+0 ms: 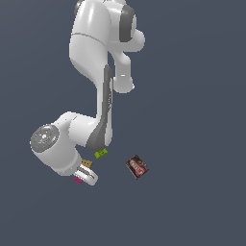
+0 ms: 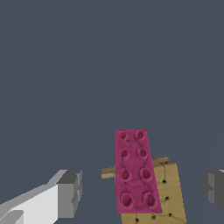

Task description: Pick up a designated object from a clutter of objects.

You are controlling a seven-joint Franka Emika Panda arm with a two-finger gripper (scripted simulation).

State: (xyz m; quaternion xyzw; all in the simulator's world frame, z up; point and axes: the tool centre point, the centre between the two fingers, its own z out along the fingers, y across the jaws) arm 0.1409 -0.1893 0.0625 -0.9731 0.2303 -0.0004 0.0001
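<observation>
As the arm leaned low, its gripper point(image 2: 140, 190) stood wide apart around the pink brick point(image 2: 134, 171), which lay across the tan studded square point(image 2: 168, 192); the brown packet's point(image 1: 137, 166) label was unreadable.

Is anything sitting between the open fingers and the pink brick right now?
Part of the tan studded square is. In the wrist view the pink brick lies in the gap between the gripper's spread fingers, overlapping the tan studded square.

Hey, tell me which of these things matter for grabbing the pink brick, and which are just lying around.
For the job:
- pink brick, between the open fingers
- gripper

Lying about:
- tan studded square, partly under the brick
- green brick
- brown packet
</observation>
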